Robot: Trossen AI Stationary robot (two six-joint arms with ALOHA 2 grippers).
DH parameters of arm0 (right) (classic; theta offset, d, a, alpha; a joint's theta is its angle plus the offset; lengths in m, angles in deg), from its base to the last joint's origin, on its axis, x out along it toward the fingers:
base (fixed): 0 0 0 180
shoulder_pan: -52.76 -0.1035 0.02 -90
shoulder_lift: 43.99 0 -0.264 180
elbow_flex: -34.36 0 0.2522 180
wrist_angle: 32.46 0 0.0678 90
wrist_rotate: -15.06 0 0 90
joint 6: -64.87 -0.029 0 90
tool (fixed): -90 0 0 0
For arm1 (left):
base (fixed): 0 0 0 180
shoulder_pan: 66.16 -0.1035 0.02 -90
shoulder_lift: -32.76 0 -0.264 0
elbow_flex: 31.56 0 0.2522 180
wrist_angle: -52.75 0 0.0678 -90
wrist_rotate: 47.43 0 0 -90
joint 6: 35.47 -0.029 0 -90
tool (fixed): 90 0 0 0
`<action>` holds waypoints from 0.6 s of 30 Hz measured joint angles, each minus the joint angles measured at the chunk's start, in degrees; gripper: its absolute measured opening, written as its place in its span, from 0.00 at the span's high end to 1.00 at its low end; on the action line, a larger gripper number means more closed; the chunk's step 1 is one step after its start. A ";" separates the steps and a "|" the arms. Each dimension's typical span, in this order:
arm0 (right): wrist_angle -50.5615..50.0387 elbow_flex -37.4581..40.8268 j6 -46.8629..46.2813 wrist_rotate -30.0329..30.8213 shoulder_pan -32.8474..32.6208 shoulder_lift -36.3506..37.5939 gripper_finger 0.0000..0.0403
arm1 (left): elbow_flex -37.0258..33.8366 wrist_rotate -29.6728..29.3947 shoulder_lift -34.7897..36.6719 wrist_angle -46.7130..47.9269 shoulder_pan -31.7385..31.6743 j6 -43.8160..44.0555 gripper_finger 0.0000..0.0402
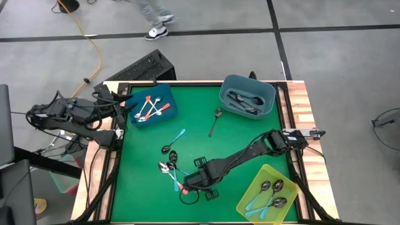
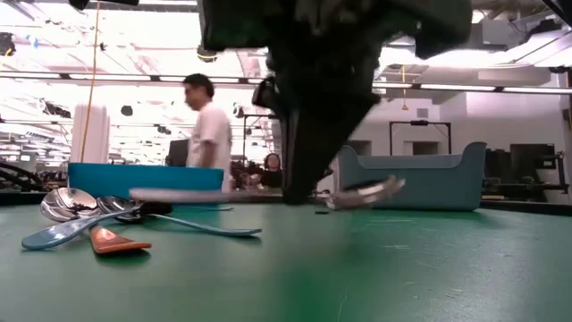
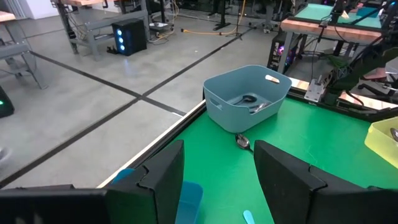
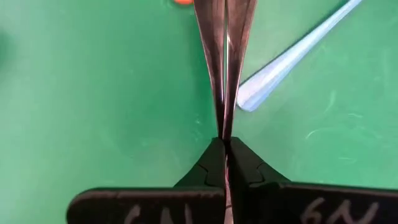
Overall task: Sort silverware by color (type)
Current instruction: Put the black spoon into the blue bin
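Several loose spoons [image 1: 170, 167] with orange, light blue and dark handles lie flat in a heap on the green table, left of centre toward the near edge; the low view shows them too [image 2: 80, 219]. My right gripper [image 1: 187, 181] points down just to the right of that heap, shut on a dark metal spoon [image 4: 224, 62]. One more dark spoon [image 1: 215, 119] lies alone toward the far side. My left gripper [image 3: 217, 186] waits open at the table's far left edge [image 1: 120, 119], holding nothing. My right gripper pinches the dark spoon's thin handle [image 4: 224, 127] between its two fingers, coming from above and pointing down. The handle runs straight out from the fingertips; whether it is one handle or two side by side, I cannot tell. In the low view the handle [image 2: 206, 192] lies level, just above the table.
A blue bin [image 1: 169, 90] at the far left holds orange-handled spoons. A grey-blue bin [image 1: 247, 80] at the far right holds dark ones, and a yellow-green bin [image 1: 253, 194] at the near right holds light blue ones. A person [image 2: 210, 125] walks behind the table.
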 joint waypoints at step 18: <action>-9.40 0.90 -8.41 0.10 5.04 0.02 0.96 | 0.00 0.00 0.00 0.00 0.00 0.00 0.55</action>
